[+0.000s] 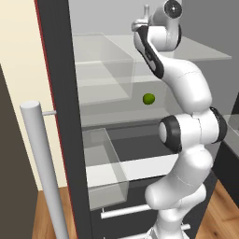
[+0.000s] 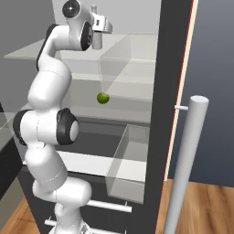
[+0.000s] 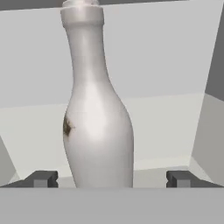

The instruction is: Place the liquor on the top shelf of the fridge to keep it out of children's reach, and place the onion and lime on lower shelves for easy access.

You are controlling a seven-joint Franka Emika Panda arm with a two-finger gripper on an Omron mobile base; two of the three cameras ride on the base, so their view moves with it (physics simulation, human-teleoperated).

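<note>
The liquor (image 3: 98, 122), a pale grey-white bottle with a long neck, stands upright on the top shelf (image 3: 166, 127) of the fridge (image 1: 56, 70). My gripper (image 3: 112, 179) is open, with one fingertip on each side of the bottle's body and a gap to both. In the left base view the gripper (image 1: 140, 23) is at the top shelf (image 1: 200, 51), and the liquor's neck (image 1: 146, 11) rises just behind it. The lime (image 1: 148, 98) lies on a lower shelf (image 1: 121, 116) one level down. The onion is out of view.
The open fridge door carries clear boxy bins (image 1: 100, 60) and a long silver bar handle (image 1: 42, 163). Dark drawers with silver handles (image 1: 126, 210) sit at the bottom. My white arm (image 1: 186, 130) stands in front of the fridge's opening.
</note>
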